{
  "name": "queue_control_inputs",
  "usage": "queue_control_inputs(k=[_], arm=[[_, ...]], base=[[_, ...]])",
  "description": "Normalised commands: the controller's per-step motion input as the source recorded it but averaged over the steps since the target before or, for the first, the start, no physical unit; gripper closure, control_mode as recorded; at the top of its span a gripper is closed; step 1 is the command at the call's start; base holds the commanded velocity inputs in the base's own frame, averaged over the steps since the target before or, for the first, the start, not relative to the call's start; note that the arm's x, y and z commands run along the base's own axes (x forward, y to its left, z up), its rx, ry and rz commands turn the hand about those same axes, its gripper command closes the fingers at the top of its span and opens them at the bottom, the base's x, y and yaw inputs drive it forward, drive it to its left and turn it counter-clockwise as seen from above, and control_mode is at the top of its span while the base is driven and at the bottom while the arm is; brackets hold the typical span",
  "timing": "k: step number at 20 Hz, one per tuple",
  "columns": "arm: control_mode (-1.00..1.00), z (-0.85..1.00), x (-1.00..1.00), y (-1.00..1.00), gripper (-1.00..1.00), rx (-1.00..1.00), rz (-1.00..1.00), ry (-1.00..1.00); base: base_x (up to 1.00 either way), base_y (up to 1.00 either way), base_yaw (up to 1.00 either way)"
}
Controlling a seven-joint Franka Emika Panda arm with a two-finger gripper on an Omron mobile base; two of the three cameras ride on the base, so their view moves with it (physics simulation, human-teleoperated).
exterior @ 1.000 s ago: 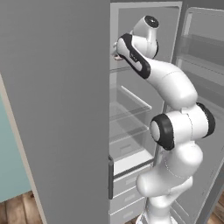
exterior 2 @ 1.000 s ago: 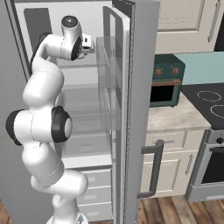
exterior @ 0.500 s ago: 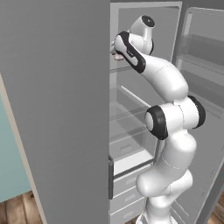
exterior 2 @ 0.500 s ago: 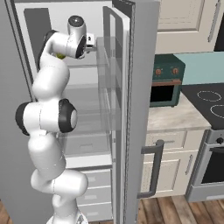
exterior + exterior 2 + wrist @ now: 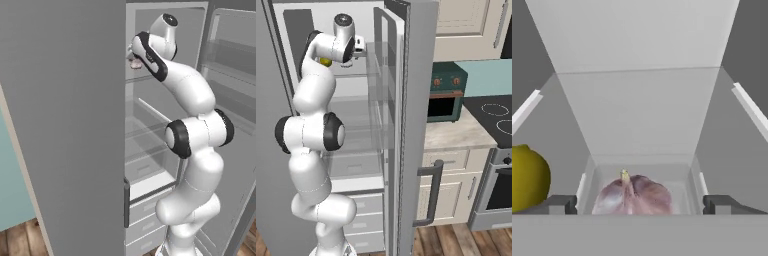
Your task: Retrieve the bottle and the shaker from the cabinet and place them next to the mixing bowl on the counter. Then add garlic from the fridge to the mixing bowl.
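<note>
Inside the fridge (image 5: pixel 416 125), the tool (image 5: pixel 640 204) is hanging wide open around the garlic (image 5: pixel 633 195).

On the fridge's top shelf the garlic is sitting upright between the two fingertips (image 5: pixel 559 204), its pointed stem rising at the middle; whether they are touching it cannot be told. A yellow lemon (image 5: pixel 528 176) is resting just beside the garlic on the same shelf. In the left base view the arm is reaching up to that shelf, where the garlic (image 5: pixel 135 63) is peeking out beside the wrist.
</note>
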Motion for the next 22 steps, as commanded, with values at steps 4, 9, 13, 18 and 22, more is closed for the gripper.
queue_control_inputs(k=[4, 9, 13, 18, 22], arm=[[-1.00, 0.00, -0.28, -0.01, -1.00, 0.00, 0.00, 0.00], [-1.00, -0.09, -0.02, 0.00, -1.00, 0.00, 0.00, 0.00], [-1.00, -0.32, 0.00, 0.00, -1.00, 0.00, 0.00, 0.00], [-1.00, -0.11, 0.01, 0.00, -1.00, 0.00, 0.00, 0.00], [-1.00, 0.00, 0.20, 0.00, -1.00, 0.00, 0.00, 0.00]], base=[[0.00, 0.00, 0.00], [0.00, 0.00, 0.00], [0.00, 0.00, 0.00], [0.00, 0.00, 0.00], [0.00, 0.00, 0.00]])
